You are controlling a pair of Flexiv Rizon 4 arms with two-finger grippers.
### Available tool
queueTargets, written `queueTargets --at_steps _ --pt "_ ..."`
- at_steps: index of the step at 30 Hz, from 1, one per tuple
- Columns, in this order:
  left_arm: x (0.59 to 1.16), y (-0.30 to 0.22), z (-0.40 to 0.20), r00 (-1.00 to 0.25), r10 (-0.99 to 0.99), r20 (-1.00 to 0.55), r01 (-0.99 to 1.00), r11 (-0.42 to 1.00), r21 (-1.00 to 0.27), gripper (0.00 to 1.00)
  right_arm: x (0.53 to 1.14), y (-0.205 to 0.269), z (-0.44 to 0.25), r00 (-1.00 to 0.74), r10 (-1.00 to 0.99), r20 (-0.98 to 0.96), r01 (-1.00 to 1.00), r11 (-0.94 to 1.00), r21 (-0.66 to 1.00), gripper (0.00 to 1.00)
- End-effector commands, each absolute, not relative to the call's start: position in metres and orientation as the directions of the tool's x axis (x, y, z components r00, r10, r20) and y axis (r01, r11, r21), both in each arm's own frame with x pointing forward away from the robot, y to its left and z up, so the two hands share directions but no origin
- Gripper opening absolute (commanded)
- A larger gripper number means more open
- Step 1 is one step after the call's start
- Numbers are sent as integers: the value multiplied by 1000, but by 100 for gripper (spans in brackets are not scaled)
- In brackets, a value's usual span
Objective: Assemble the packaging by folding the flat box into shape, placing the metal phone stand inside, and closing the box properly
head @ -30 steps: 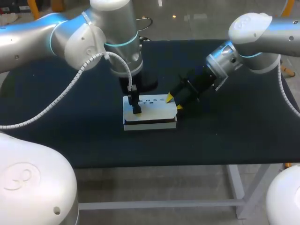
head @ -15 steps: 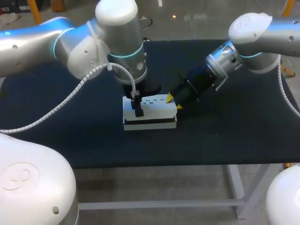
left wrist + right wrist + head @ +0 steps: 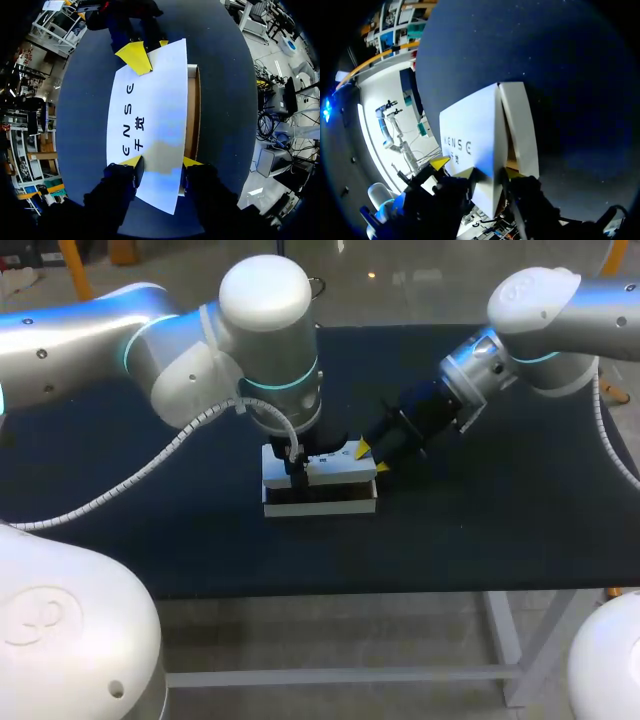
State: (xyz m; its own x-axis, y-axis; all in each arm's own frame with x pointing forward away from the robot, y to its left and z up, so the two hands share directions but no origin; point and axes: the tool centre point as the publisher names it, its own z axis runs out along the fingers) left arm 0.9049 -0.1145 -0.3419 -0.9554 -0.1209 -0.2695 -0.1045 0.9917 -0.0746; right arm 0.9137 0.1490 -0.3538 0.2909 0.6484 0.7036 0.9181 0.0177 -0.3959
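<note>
Two arms meet over a white box sitting at the centre of the dark bench in the head view. Its printed lid stands lifted and tilted, with the dark opening of the box showing below its front edge. The left arm comes in from the left edge of the frame and bends down over the box's left end; the right arm comes in from the upper right and slants down to the lid's right corner. In the left wrist view the left jaws stand part open around the lid's end: one yellow fingertip lies on the printed face, the other sits at the lid's opposite side, just beside the brown inner wall of the box. Ahead of them, at the lid's far end, the right jaws stand part open around the same lid, one tip over the printed face and one behind its edge. The right wrist view shows the lid running at a slant between the two fingers, with a narrow white side flap just beside it. What lies inside the box cannot be made out.
</note>
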Motion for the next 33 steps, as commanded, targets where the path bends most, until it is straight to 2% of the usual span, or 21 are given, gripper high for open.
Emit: queueTargets --at_steps 1,18,33 --pt "903 -116 -346 -948 -122 -294 -102 991 -81 44 915 150 -354 290 648 704 916 25 -401 38" --pt "900 -110 -354 -940 -97 -328 -80 995 -66 43 910 149 -353 285 656 699 920 17 -391 38" --pt "897 -109 -363 -945 -83 -315 -71 996 -50 47 903 137 -350 288 658 695 930 -19 -367 38"
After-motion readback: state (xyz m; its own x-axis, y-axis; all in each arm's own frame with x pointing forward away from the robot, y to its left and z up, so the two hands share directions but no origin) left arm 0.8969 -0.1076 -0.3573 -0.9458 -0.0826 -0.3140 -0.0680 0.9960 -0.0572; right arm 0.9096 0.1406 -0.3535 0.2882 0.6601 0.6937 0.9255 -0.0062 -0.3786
